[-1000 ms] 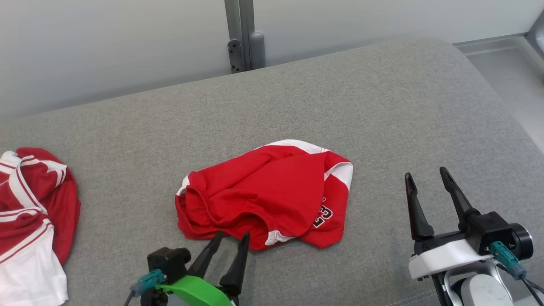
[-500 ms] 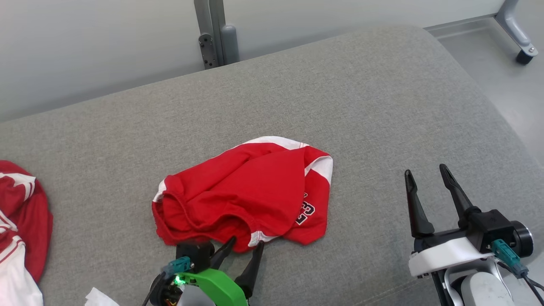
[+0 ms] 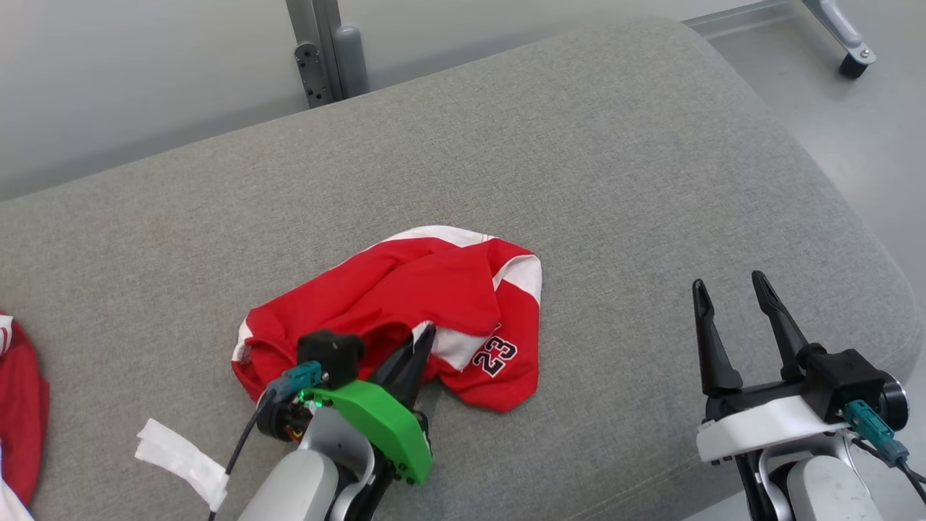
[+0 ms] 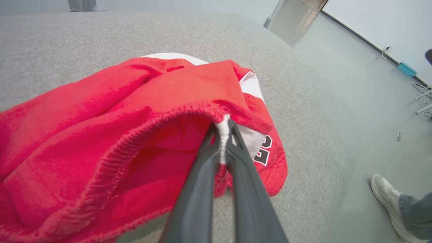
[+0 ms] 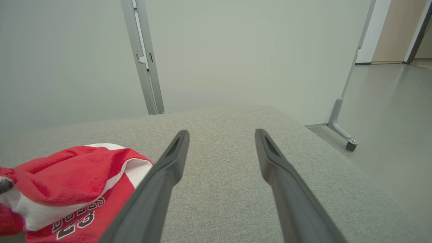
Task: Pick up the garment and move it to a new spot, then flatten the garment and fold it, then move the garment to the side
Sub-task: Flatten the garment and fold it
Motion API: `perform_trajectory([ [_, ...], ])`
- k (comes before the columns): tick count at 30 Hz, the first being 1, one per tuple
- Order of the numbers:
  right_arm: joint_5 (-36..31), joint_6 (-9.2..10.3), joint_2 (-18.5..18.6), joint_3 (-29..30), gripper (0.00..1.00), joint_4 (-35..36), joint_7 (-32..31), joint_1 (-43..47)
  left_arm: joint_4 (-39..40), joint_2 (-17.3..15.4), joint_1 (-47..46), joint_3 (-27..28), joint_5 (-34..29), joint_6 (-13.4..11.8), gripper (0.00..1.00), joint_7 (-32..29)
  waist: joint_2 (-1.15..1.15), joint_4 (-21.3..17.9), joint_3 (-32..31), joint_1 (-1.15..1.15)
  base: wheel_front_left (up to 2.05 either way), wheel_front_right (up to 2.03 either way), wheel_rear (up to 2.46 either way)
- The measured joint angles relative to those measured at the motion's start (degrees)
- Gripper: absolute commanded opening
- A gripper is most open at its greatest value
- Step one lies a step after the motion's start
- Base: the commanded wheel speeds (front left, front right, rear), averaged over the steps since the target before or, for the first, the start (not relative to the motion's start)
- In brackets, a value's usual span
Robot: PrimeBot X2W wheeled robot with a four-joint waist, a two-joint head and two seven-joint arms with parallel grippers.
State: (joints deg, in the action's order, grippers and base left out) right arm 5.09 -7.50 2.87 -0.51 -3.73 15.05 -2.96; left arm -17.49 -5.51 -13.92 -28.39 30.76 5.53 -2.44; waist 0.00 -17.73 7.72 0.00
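Observation:
The garment [image 3: 427, 304] is a crumpled red piece with white side panels and a black "23", lying on the grey cushioned surface [image 3: 579, 159]. My left gripper [image 3: 425, 334] is shut on the near edge of the garment, where red ribbed hem meets white trim; the left wrist view shows the white trim pinched between the two dark fingers [image 4: 202, 175] of that gripper [image 4: 222, 125], the hem lifted a little. My right gripper [image 3: 725, 284] stands open above the surface at the right, apart from the garment [image 5: 67, 182], with nothing between its fingertips [image 5: 221, 133].
Another red and white garment [image 3: 18, 405] lies at the far left edge. A white paper tag [image 3: 181, 459] hangs by my left arm. The surface's rounded right edge drops to the floor. A person's shoe [image 4: 388, 199] stands on the floor at the right. A metal post [image 3: 322, 51] stands behind.
My left gripper has pushed forward onto the garment's near edge and shut on it, lifting the hem. The head camera has shifted, so the scene slid left. The right gripper has moved a little to the right.

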Motion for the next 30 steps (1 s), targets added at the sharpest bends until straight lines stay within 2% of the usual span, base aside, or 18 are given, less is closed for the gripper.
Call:
perform_trajectory([
  [7,0.81,0.00,-0.01,0.04,1.00,-0.11,0.01,-0.05,6.06,1.55,-7.46,1.81,3.86,-0.58,0.00,-0.82,0.00,-0.73,0.13,0.00,0.00,0.00,0.00],
  [16,0.98,0.00,-0.01,-0.03,1.00,-0.32,0.01,-0.33,8.20,1.65,-15.71,4.68,5.72,-2.00,0.00,-4.12,0.00,-1.72,-0.39,0.00,0.00,0.00,0.00],
  [23,0.82,0.00,-0.01,0.10,1.00,-0.54,0.01,-0.31,6.65,0.45,-23.21,7.35,5.86,-2.77,0.00,-4.98,0.00,-2.18,-1.15,0.00,0.00,0.00,0.00],
  [30,0.75,0.00,-0.01,-0.11,1.00,-0.57,0.01,-0.29,2.52,0.15,-29.27,8.81,4.49,-2.44,0.00,-0.47,0.00,-2.64,-1.70,0.00,0.00,0.00,0.00],
])
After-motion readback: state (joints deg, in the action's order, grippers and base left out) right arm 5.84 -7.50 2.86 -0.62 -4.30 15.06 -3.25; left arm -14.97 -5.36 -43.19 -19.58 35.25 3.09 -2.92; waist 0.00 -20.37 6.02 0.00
